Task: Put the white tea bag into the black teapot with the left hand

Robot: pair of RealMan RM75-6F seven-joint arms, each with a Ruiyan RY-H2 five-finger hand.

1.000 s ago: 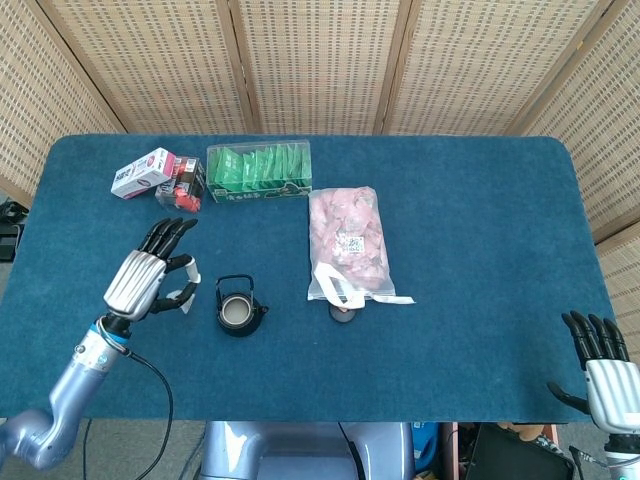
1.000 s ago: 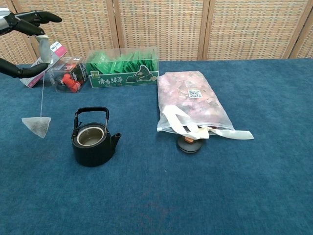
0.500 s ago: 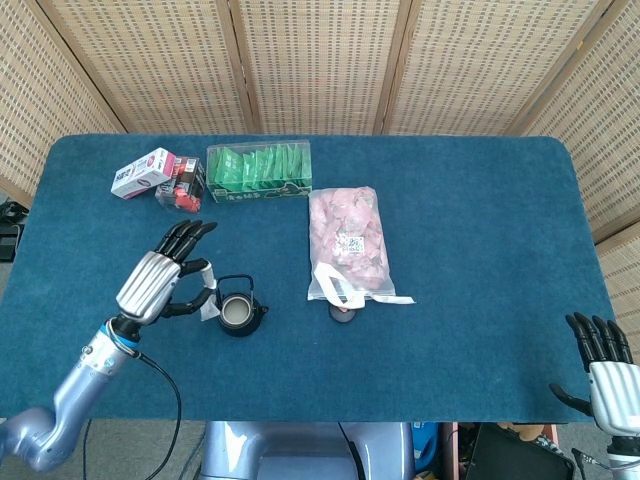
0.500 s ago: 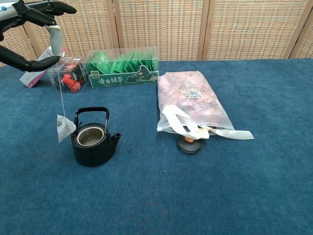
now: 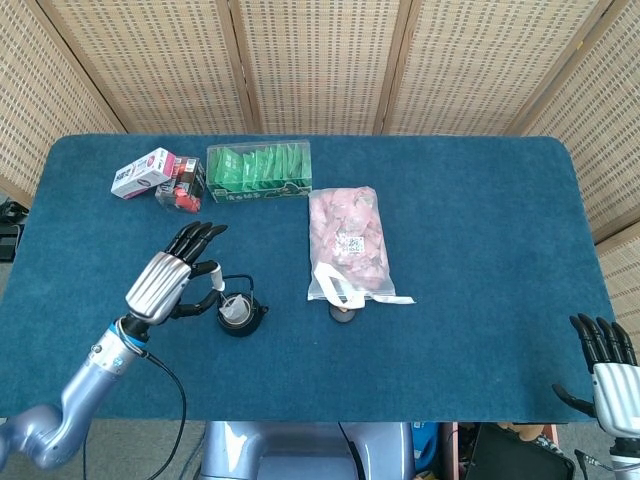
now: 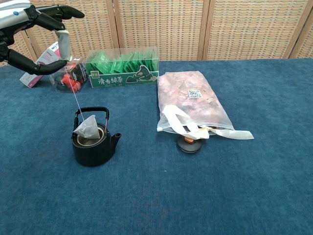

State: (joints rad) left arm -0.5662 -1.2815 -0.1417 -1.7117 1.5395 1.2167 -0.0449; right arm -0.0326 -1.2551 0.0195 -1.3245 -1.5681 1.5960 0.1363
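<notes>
My left hand hovers above and left of the black teapot and pinches the paper tag of the white tea bag between thumb and a finger. The bag hangs on its string right over the teapot's open mouth, seeming to touch the rim. In the head view the tea bag shows pale inside the pot's opening. The pot's lid lies on the cloth by the pink bag. My right hand sits at the bottom right corner, fingers spread, holding nothing.
A clear box of green tea sachets stands at the back. Left of it are a small box with red items and a white-and-pink carton. A pink-filled plastic bag lies right of the teapot on the blue table.
My left hand has swung right, carrying the dangling tea bag from left of the teapot to over its mouth. The right hand has stayed almost still in the head view.
</notes>
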